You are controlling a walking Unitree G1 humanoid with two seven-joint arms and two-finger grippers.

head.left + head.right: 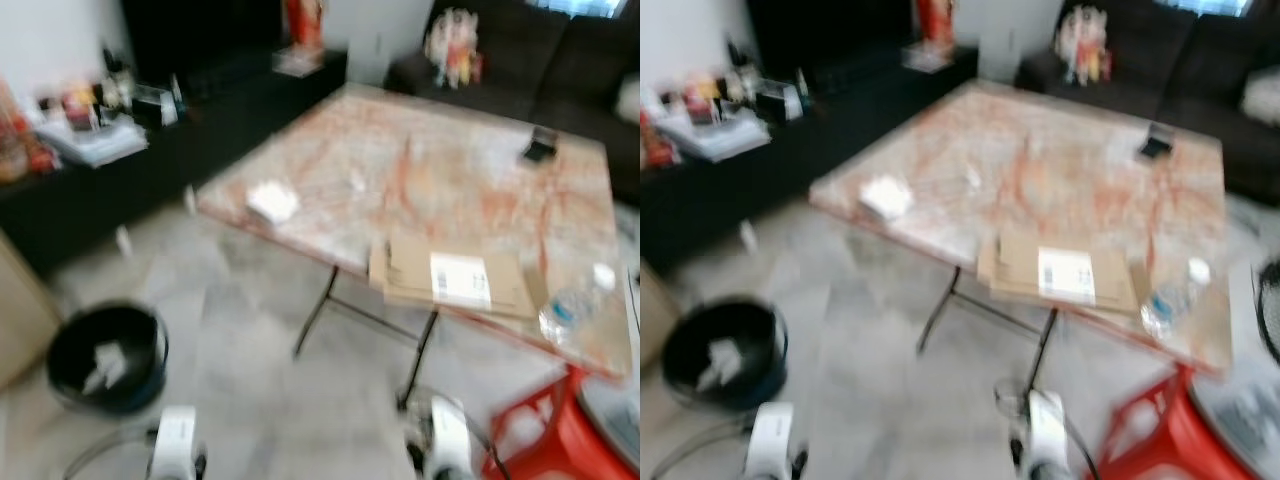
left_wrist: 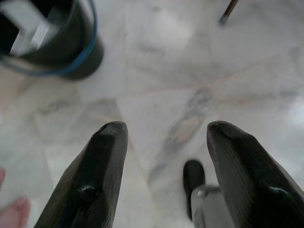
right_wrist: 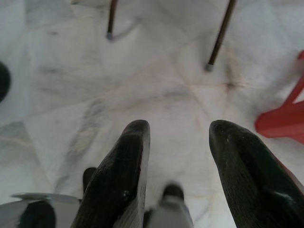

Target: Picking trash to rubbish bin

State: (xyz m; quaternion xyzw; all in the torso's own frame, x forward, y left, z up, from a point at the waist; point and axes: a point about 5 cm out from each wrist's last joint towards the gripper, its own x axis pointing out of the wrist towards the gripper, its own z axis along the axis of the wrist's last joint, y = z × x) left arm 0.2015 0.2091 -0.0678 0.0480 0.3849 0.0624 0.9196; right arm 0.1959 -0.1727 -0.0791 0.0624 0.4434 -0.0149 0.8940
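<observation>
1. Left gripper (image 2: 164, 142) jaws apart, empty, hanging low over marble floor (image 2: 190, 71); right gripper (image 3: 178, 142) same, jaws apart, nothing held.
2. Black rubbish bin (image 1: 108, 357) on floor near left arm, white scrap already inside.
3. Desk (image 1: 470, 190) ahead: crumpled white paper (image 1: 272, 203) near left edge, flat cardboard (image 1: 450, 275) with white label, plastic bottle (image 1: 575, 305) at right corner.
4. Step judged: approaching desk, no pick begun. Next likely needs stepping closer, raising an arm to paper.
5. Label text blurred, unreadable.
</observation>
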